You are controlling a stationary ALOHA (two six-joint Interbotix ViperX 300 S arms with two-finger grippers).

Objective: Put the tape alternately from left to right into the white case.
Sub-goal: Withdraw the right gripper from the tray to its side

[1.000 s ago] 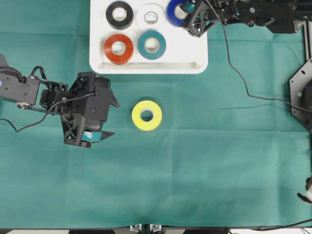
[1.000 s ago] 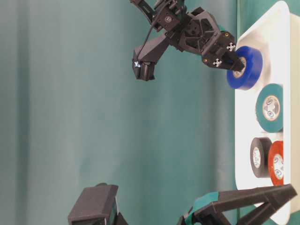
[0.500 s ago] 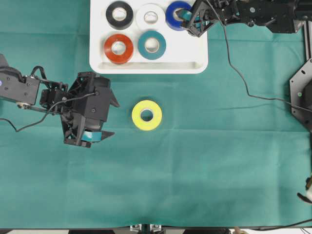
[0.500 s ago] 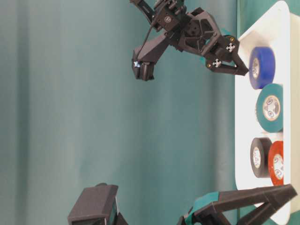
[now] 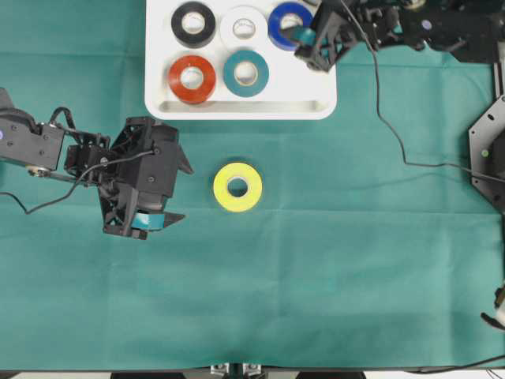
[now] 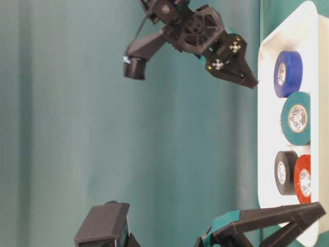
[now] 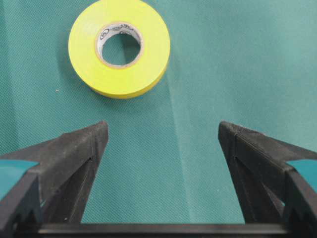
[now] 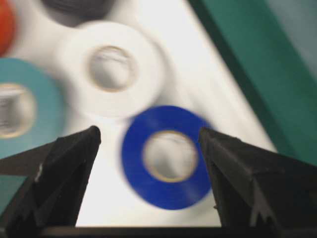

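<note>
The white case (image 5: 237,110) at the back holds black (image 5: 193,24), white (image 5: 243,28) and blue (image 5: 286,22) tape in its far row. Red (image 5: 192,79) and teal (image 5: 245,73) rolls lie in front of them. The yellow roll (image 5: 237,186) lies flat on the green cloth. My left gripper (image 5: 183,193) is open just left of it, and the left wrist view shows the yellow roll (image 7: 153,49) ahead of the empty left gripper (image 7: 163,131). My right gripper (image 5: 309,46) hangs open above the case's right end. Below the right gripper (image 8: 148,133) the blue roll (image 8: 168,196) lies free.
Green cloth covers the table around the case. A black cable (image 5: 394,134) trails from the right arm across the cloth. A metal bracket (image 5: 489,150) stands at the right edge. In the side view the right gripper (image 6: 247,77) is lifted off the blue roll (image 6: 287,73).
My right gripper opened and let go of the blue roll, which now lies in the case. It then lifted and drew back. The left arm and the yellow roll have not moved.
</note>
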